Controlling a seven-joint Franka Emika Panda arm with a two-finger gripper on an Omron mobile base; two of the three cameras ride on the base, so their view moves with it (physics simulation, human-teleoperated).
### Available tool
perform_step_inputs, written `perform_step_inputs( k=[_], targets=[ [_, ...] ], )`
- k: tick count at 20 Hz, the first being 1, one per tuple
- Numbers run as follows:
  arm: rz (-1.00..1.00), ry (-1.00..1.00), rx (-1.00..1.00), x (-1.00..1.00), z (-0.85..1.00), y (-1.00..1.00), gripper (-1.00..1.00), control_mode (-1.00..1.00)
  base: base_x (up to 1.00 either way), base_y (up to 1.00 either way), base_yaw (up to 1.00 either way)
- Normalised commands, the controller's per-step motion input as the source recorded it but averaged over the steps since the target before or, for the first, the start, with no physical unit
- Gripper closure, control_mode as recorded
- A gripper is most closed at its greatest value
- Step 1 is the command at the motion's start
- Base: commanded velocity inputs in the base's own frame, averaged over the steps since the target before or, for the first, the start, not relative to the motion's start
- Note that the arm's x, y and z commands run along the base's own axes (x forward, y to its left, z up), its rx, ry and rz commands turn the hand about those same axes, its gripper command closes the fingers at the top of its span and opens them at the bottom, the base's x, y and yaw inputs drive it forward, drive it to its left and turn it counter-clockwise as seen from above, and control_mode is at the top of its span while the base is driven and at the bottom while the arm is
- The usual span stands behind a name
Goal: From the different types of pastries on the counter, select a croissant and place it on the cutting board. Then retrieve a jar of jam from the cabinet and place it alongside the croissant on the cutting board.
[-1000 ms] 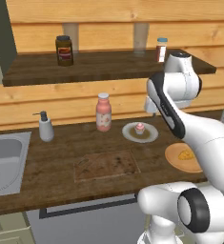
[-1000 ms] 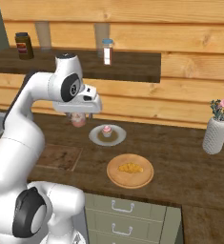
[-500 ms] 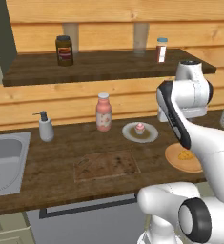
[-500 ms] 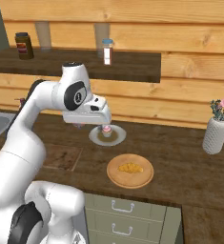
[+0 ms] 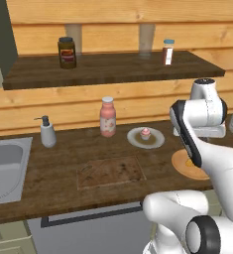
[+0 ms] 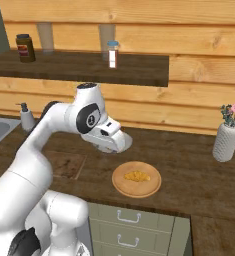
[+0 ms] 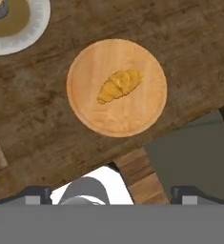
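I have swung the arm right; jaws spread wide and empty above the croissant (image 7: 120, 85) on its round wooden plate (image 7: 89, 114), ready to descend.

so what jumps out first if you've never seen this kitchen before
The big white arm bends over the dark wood counter, its open pincer high above a golden croissant lying on a round tan plate. To the left, a pink-frosted cupcake sits on a pale dish behind a bare cutting board. A vase of flowers stands far right.
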Motion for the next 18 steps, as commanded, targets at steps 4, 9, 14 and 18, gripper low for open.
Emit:
perform_step_inputs(
  k=[4,9,14,18],
  targets=[
    [-0.41,0.00,0.00,0.37,-0.38,-0.41,-1.00,-1.00,0.00,0.00,0.00],
    [-0.35,0.00,0.05,0.41,-0.19,-0.49,-1.00,-1.00,0.00,0.00,0.00],
    [-0.31,0.00,0.14,0.28,-0.08,-0.40,-1.00,-1.00,0.00,0.00,0.00],
    [-0.27,0.00,0.14,0.00,-0.24,-0.08,-1.00,-1.00,0.00,0.00,0.00]
  ],
)
